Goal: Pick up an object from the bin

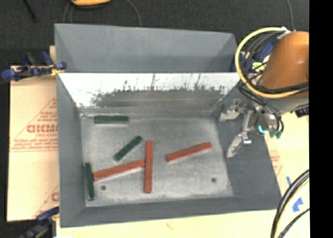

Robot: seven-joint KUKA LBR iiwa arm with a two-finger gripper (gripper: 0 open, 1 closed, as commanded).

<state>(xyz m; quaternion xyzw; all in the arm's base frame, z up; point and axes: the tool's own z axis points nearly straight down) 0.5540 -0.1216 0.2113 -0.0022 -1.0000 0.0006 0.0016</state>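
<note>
My gripper (229,130) hangs over the bin's right slope, open, with nothing between its two metal fingers (233,147). Nearest to it lies a red flat stick (189,152), slanting on the bin floor just left of the gripper and apart from it. Further left, a second red stick (149,166) lies upright in the view. It crosses the end of a third red stick (118,171).
A dark green stick (128,148) lies slantwise left of centre. Another green stick (111,120) lies along the back wall, and a third green one (89,180) rests by the left wall. The arm with its orange cover and cables stands over the bin's right rim.
</note>
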